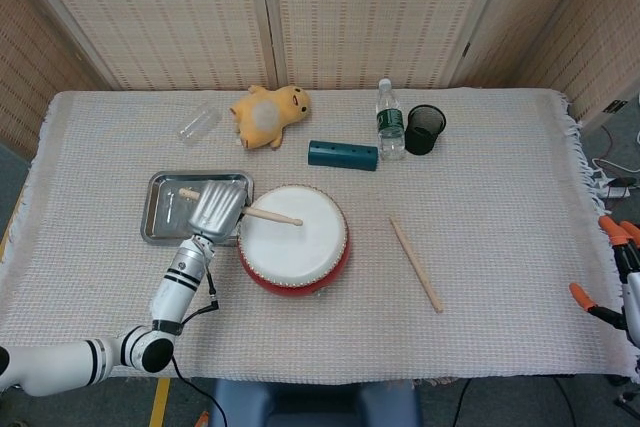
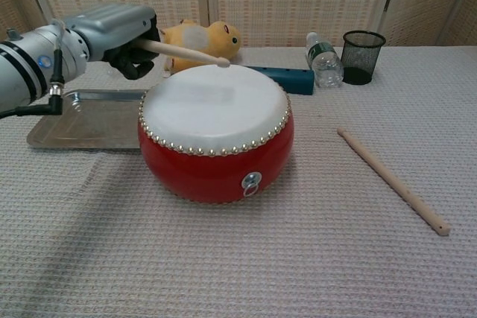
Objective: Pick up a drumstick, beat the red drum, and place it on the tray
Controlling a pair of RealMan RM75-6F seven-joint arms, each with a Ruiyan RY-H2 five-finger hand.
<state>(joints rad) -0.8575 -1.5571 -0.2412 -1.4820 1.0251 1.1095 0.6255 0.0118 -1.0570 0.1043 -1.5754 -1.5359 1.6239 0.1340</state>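
The left hand (image 2: 112,31) grips a drumstick (image 2: 182,51), its tip raised just above the red drum (image 2: 216,135) at about the drumhead's 12 o'clock. The tray (image 2: 82,121) lies at the drum's 9 o'clock. A second stick (image 2: 391,179) rests at 3 o'clock.

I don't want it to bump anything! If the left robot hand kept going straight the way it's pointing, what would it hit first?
Probably the yellow plush toy; the left robot hand, gripping the wooden drumstick, points past the drum's left side toward it, though height is unclear.
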